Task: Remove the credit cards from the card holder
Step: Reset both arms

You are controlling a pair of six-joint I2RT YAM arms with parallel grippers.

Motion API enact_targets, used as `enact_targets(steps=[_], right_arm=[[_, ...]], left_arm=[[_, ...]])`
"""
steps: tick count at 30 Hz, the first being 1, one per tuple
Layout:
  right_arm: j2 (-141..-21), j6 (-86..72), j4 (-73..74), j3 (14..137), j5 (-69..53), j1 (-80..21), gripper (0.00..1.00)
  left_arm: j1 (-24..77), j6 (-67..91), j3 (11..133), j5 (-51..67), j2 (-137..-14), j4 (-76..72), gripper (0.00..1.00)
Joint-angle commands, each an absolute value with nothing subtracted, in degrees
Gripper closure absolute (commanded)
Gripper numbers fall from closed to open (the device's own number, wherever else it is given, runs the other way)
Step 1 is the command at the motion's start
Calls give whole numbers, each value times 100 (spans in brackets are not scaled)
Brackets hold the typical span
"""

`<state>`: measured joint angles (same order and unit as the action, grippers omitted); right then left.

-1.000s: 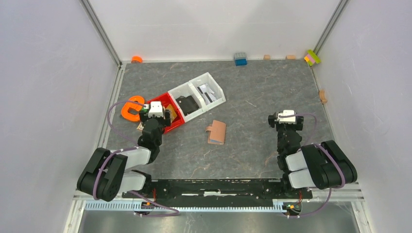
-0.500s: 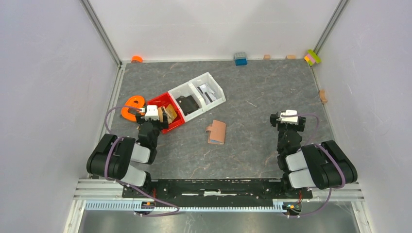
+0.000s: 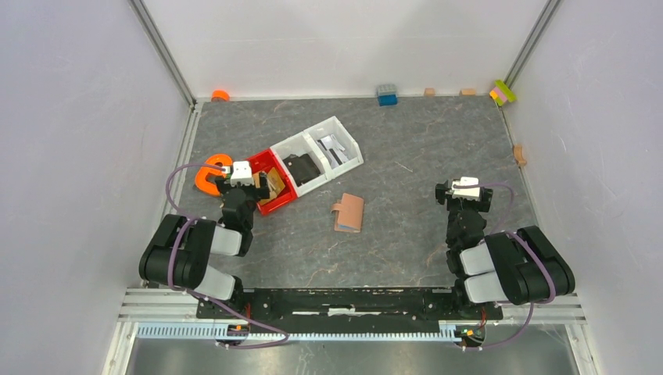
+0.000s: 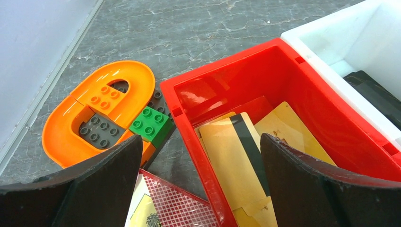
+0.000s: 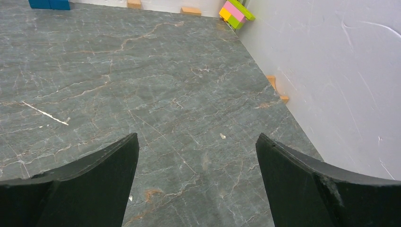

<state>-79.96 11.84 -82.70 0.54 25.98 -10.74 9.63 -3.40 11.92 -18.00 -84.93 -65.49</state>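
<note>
The left wrist view cuts off the near ends of the credit cards (image 4: 235, 163). The frame's lower edge and the gripper's own right-hand finger (image 4: 307, 189) cover them, so I cannot count them; at least 2 overlap. They are thin, flat, matt orange-yellow rectangles, 1 with a black stripe along its length, and they lie on the floor of the glossy red bin (image 4: 312, 99).

A red-checked packet (image 4: 163, 205) just outside the bin's near corner is mostly cropped and its print is unreadable. The adjoining white bin (image 4: 340, 42) is cropped too, and a black item (image 4: 373, 94) inside it shows only an edge.

The left gripper (image 4: 198, 142) hovers over the red bin's left wall, jaws spread wide with nothing between them. Beside the bin lies a smooth orange curved track piece (image 4: 101, 101) with studs, and a green 4-stud brick (image 4: 151, 124) sits on a dark grey plate at its opening.

In the top view the card holder (image 3: 349, 212) is a flat, tan-brown, leather-like piece with a small tab on its left edge. It lies on the grey, veined, stone-patterned table (image 3: 406, 148) between the 2 arms, apart from the bins. It is too small there to tell whether anything is inside.

The right gripper (image 5: 196, 139) hangs above bare table near the right wall. Its curved matt black jaws are wide apart and empty.
</note>
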Motion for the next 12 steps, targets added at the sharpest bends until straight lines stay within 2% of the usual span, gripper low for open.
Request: enact_targets(steps=[1,12], right_arm=[[-7978,1169,-8509,-613,2644,-1052,2],[-7975,1170,-8508,-610,2644,-1055,2]], left_arm=[[932,-182,1327,-1986,-8494,-6574,0],[844,-136,1437,-1802,-8488,-6332,0]])
